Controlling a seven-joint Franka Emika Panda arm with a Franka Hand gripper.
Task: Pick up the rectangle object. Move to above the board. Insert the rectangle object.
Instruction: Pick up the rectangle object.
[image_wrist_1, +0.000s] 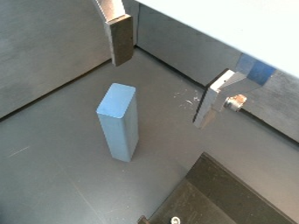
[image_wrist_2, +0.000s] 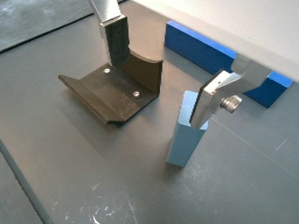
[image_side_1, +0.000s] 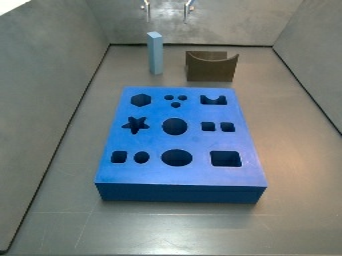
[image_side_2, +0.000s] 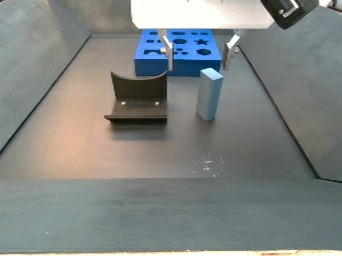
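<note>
The rectangle object is a pale blue slim block standing upright on the grey floor, beyond the far edge of the board. It also shows in both wrist views and in a side view. The board is a bright blue slab with many shaped holes. My gripper is open and empty, raised above the floor. The block stands below it, closer to one finger, touching neither.
The dark fixture stands on the floor beside the block, near the other finger. Grey walls enclose the floor on all sides. A dark part shows in the corner of a wrist view.
</note>
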